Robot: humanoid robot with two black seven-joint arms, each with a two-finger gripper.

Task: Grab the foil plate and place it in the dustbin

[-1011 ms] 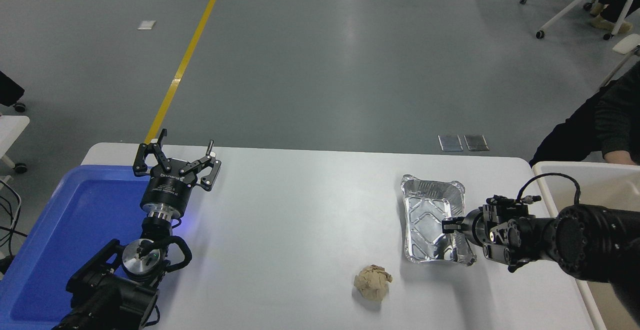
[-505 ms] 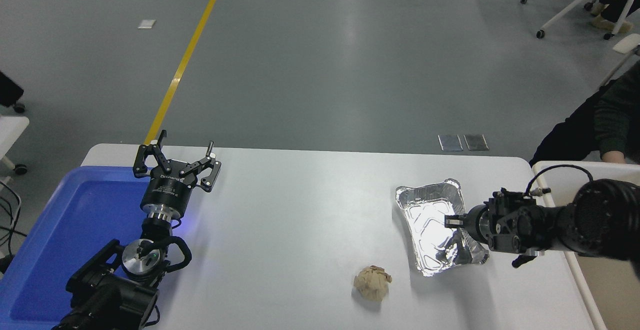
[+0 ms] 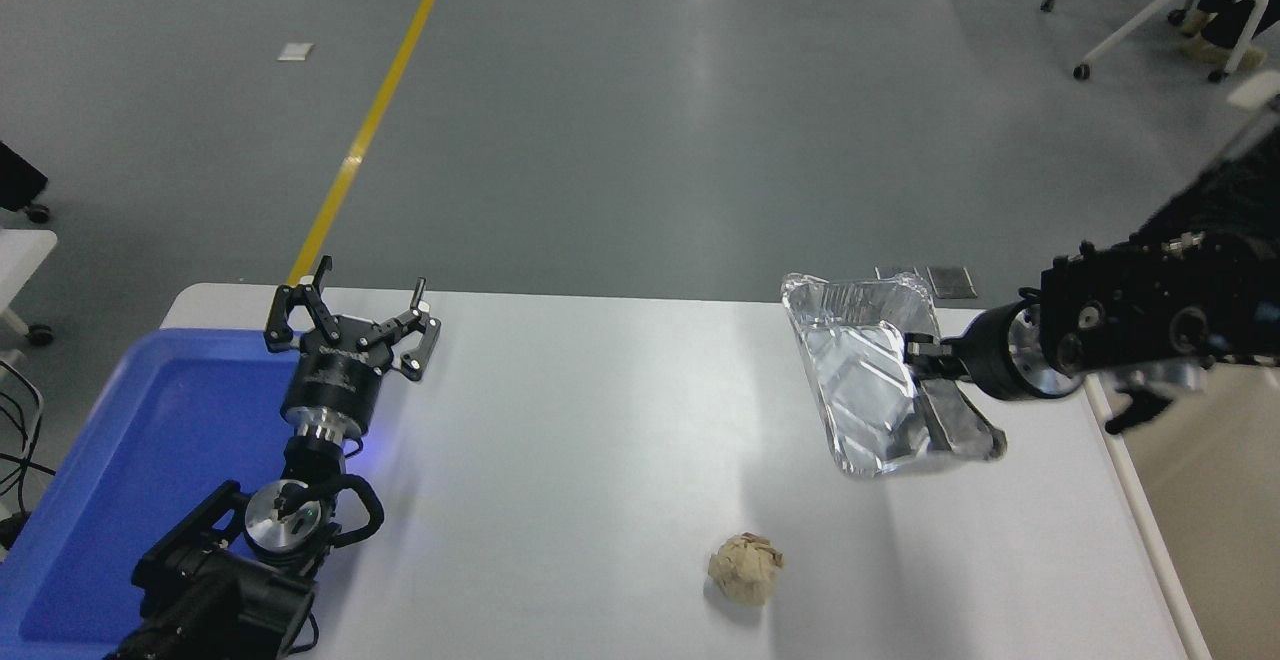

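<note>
Foil plate (image 3: 858, 380): silver and crinkled, lifted off the white table (image 3: 600, 440) and higher than half a second ago, when it was already tilted; it hangs tilted, its open face toward the camera, above the table's far right part.
Right gripper (image 3: 922, 358): higher and farther back than before, fingers closed on the plate's right rim.
Right arm: comes in from the right edge, held roughly level and pointing left, wrist above the table's right border.
Dustbin (image 3: 1150, 500): only its pale rim and a strip of cream wall show at the lower right, just beside the table edge, below and right of the plate.
Open room: bare tabletop under the plate; the tan paper ball (image 3: 745, 567) lies well below it, apart.
Left gripper (image 3: 352, 320): parked at the lower left by the blue tray (image 3: 150, 460), fingers spread, holding nothing.
</note>
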